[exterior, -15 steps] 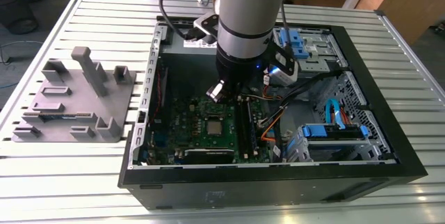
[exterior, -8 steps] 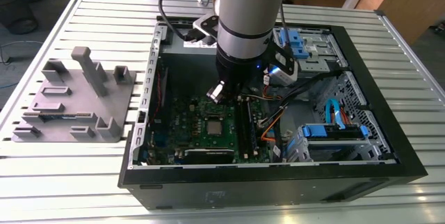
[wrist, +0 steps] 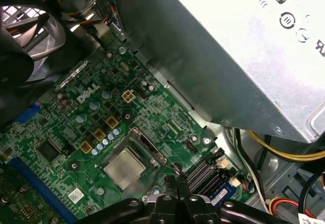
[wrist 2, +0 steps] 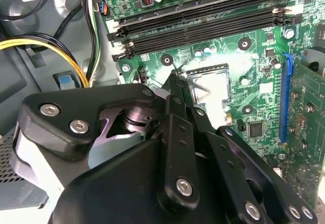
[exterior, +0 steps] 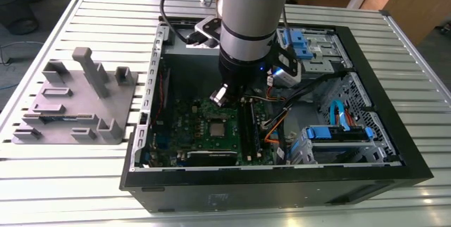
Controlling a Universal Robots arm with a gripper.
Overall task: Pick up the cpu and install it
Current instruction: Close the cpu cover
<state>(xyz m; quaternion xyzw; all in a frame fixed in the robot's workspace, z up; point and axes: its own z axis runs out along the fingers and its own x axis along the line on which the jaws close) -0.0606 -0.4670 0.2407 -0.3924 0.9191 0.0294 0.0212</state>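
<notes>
The cpu [exterior: 217, 128] is a small silver square lying flat in its socket on the green motherboard [exterior: 194, 132] inside the open computer case. It shows in both wrist views [wrist 2: 210, 86] [wrist: 124, 168]. My gripper [exterior: 219, 96] hangs just above the board, a little behind the cpu in the exterior view. Its black fingers are pressed together with nothing between them, and their tips [wrist 2: 175, 76] [wrist: 176, 172] sit just off one corner of the socket, apart from the chip. The socket's metal frame [wrist: 148, 146] stands open beside the chip.
A grey plastic tray [exterior: 71, 105] with upright blocks lies on the slatted table at the exterior view's left. The case walls [exterior: 282, 177] ring the board. Black memory slots [wrist 2: 203, 26], a silver power supply [wrist: 244, 46], loose cables [wrist 2: 76, 56] and a blue drive bay [exterior: 338, 132] crowd the socket.
</notes>
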